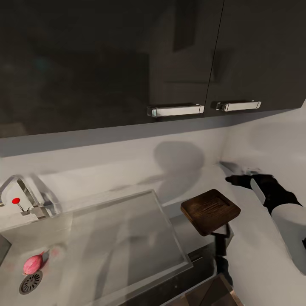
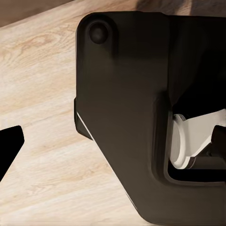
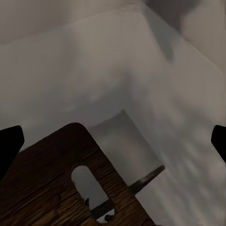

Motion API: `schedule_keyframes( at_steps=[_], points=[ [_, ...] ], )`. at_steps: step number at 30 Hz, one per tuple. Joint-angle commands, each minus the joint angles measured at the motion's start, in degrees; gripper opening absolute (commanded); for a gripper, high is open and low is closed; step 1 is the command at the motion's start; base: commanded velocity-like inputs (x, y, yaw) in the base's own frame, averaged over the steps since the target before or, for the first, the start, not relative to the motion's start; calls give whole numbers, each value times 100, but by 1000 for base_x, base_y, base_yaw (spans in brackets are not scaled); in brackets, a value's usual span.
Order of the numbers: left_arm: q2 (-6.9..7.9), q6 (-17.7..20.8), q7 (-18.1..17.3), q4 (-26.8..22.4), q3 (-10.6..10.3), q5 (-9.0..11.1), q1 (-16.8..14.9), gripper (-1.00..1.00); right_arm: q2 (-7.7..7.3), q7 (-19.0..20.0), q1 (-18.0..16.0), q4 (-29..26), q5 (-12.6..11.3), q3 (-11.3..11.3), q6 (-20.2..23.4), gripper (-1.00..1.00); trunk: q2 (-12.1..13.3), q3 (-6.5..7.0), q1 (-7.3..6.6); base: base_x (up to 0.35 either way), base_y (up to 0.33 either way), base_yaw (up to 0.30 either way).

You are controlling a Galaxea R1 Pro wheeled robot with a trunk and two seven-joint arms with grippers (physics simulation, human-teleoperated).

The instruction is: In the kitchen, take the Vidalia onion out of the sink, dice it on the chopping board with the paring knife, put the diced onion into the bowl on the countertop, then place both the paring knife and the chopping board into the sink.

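Observation:
The pinkish-red onion lies in the grey sink beside the round drain, under the chrome tap with its red dot. The dark brown chopping board sits at the countertop's front edge, right of the drainboard. My right gripper hovers open just beyond and above the board, with nothing between its fingers. A thin dark strip sticks out past the board; I cannot tell whether it is the knife. One dark fingertip of my left gripper hangs over wood floor. The bowl is out of view.
Dark wall cabinets with metal handles hang above the countertop. A white wall closes the corner at the right. Wooden floor shows below the counter edge. The robot's dark base is close to the left gripper.

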Motion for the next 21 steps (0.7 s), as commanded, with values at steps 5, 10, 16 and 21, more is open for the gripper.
schedule_keyframes(
  at_steps=[5,10,16,21],
  points=[
    [-7,-16,-3,80,6,5,2,100,-127,203,-4,352,24,30,-427,100,-12,-11,4,0,0,0],
    [-8,-17,-3,104,10,6,2,100,-142,244,-4,688,159,30,-837,100,-12,-11,4,0,0,0],
    [-9,-16,-3,106,11,5,2,100,-150,256,-4,1064,183,30,-1095,100,-12,-11,4,0,0,0],
    [-9,-16,-3,110,11,5,2,100,-151,251,-4,1231,187,30,-1340,100,-12,-11,4,0,0,0]
  ],
)
